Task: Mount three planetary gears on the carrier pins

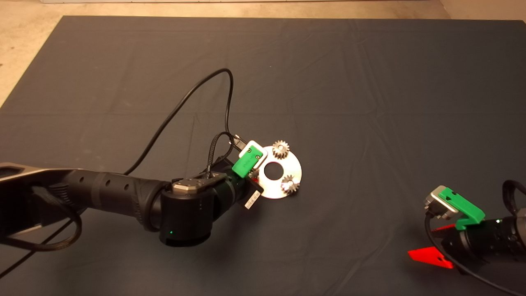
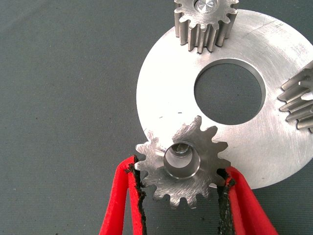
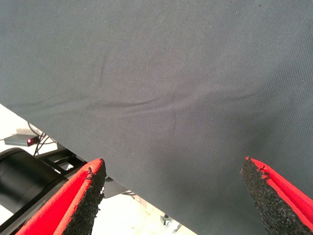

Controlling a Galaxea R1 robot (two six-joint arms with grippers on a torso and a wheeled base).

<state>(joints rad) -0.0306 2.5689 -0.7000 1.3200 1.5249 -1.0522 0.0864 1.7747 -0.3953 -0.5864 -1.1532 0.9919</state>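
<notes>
On the dark mat (image 1: 328,82) seen from above, my left arm reached in from the left edge, and my left claw (image 1: 255,177) sat over the near-left part of the round silver disc (image 1: 296,172), mostly hidden under its own green mount. Two planetary gears stood on the disc: one at the far rim (image 1: 281,149) and one at the near right (image 1: 290,185). My right claw (image 1: 436,246) waited at the lower right of the mat, well apart from the disc, its red fingers spread wide.

From my left wrist, I saw the third gear (image 2: 182,166) pinched between my two red fingers (image 2: 128,196), the black pads pressed against its teeth on either side. The gear hung over the rim of the disc (image 2: 244,132), partly above the metal and partly above the mat. Through its bore a silvery pin tip (image 2: 181,148) showed, off centre in the hole; I could not tell whether the gear was seated down on it. The two other gears (image 2: 205,22) (image 2: 301,100) each sat on the disc, either side of the central hole (image 2: 230,90), and the first showed a bright pin end in its bore.

From my right wrist, I saw only mat (image 3: 186,88) between my right fingers (image 3: 80,200), which were held far apart, with a strip of pale floor (image 3: 132,215) beyond the mat's edge.
</notes>
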